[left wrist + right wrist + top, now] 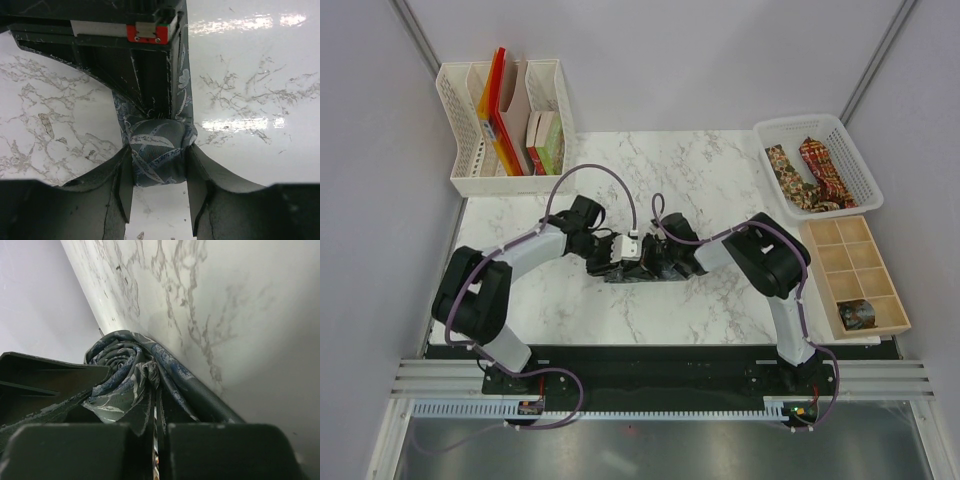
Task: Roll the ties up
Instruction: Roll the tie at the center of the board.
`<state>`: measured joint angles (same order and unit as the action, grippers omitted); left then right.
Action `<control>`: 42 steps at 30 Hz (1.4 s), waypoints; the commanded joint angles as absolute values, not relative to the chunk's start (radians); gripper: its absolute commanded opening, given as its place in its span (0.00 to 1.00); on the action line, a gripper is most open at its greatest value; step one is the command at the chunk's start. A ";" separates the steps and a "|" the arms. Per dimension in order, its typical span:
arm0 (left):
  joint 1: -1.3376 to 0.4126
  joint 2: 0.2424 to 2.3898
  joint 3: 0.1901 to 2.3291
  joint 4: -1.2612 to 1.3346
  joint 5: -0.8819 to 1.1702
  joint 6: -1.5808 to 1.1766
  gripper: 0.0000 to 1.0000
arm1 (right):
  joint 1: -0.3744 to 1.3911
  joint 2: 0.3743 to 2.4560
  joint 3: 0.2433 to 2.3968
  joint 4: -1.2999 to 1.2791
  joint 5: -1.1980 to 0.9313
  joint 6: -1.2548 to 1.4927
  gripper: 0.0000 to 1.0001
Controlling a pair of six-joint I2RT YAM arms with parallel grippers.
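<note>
The dark grey-green tie [157,145] is wound into a small roll at the table's middle. My left gripper [159,167] is shut on the roll, one finger on each side. In the top view it sits at the centre [618,256]. My right gripper [157,427] is shut on the same tie [117,367], pinching its fabric beside the spiral end of the roll. It meets the left one from the right [667,258]. A brown-gold tie [783,168] and a red tie [823,165] lie in the white basket [855,150].
A white file rack [470,180] with coloured books and folders stands at the back left. A wooden divided box [818,262] sits at the right edge, with a dark rolled tie [856,314] in a near compartment. The marble table [720,170] ends near the arm bases.
</note>
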<state>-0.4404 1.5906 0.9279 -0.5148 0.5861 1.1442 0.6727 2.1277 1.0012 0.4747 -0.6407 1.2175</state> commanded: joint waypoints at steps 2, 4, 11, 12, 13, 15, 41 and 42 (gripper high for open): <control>-0.497 1.721 1.000 -0.462 0.532 0.953 0.45 | 0.690 2.175 0.989 0.402 -0.537 1.229 0.06; -0.509 1.744 1.015 -0.489 0.494 0.943 0.44 | 0.686 2.165 0.994 0.403 -0.563 1.223 0.11; -0.511 1.812 1.034 -0.618 0.428 0.960 0.38 | 0.634 2.063 0.994 0.354 -0.638 1.158 0.24; -0.511 1.813 1.037 -0.629 0.423 0.963 0.37 | 0.624 2.053 0.996 0.338 -0.644 1.146 0.24; -0.511 1.813 1.037 -0.632 0.422 0.968 0.36 | 0.617 2.042 0.996 0.312 -0.650 1.131 0.25; -0.511 1.818 1.037 -0.635 0.413 0.974 0.35 | 0.595 2.010 0.994 0.284 -0.672 1.095 0.27; -0.508 1.888 1.131 -0.712 0.416 0.991 0.33 | 0.611 2.066 1.019 0.434 -0.683 1.146 0.38; -0.508 1.888 1.132 -0.713 0.416 0.991 0.34 | 0.609 2.078 1.017 0.449 -0.689 1.152 0.34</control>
